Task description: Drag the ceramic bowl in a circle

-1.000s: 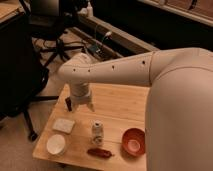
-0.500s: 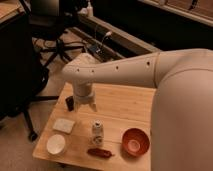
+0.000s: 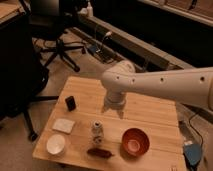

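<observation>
From my console I see the arm reaching in from the right of the picture, its wrist turned down over the middle of the wooden table. The fingers point down at the tabletop and stand apart, with nothing between them. I cannot tell whether their tips touch the wood or hang above it.

The ceramic bowl sits upright on the table, nearer the camera than the fingers and a little to their right in the picture, clearly apart from them. It is orange-red with a pale inside bottom.

Closer to the camera than the fingers, and slightly to their left, a small can stands upright. A dark reddish object lies just in front of it, near the table's front edge. Further left of the fingers are a flat white square and a small white bowl. A small dark object stands well to the fingers' left, about level with them.
</observation>
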